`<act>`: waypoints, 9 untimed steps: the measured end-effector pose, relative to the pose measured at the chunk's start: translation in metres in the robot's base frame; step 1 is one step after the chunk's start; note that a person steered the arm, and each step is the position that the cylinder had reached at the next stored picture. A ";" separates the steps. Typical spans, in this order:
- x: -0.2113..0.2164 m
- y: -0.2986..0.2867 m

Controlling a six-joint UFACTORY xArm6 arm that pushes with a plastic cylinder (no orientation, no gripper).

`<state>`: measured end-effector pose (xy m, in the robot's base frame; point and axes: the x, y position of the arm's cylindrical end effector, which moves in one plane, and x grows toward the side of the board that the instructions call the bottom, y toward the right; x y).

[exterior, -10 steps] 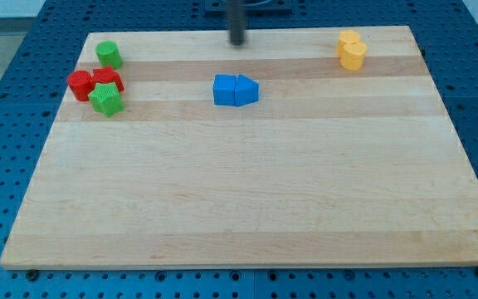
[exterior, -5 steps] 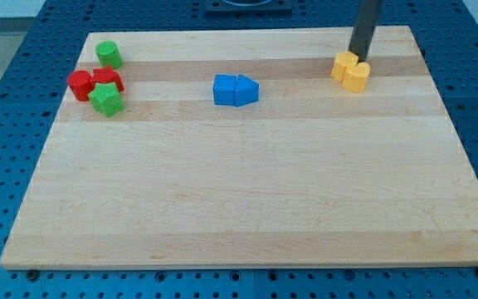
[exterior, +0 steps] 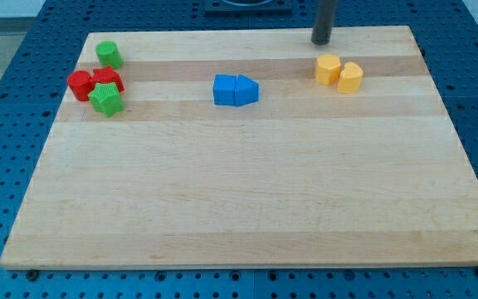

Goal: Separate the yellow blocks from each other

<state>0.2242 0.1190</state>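
Two yellow blocks sit at the upper right of the wooden board [exterior: 239,183]. The left one is a hexagonal block [exterior: 328,69]. The right one is a rounded block [exterior: 350,77]. They lie side by side with a thin gap between them. My tip [exterior: 320,41] is near the board's top edge, just above the left yellow block and apart from it.
Two blue blocks [exterior: 236,90] touch each other at upper centre. At the upper left stand a green cylinder [exterior: 109,55], two red blocks [exterior: 94,83] and a green star-like block [exterior: 105,100] in a tight cluster.
My tip swept from top centre to the yellow pair, pushed it down and left, then moved left and up. The yellow blocks now sit lower, further left and slightly parted.
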 end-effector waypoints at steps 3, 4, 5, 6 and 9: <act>-0.032 0.017; -0.032 0.017; -0.033 0.017; -0.026 0.018; 0.026 0.072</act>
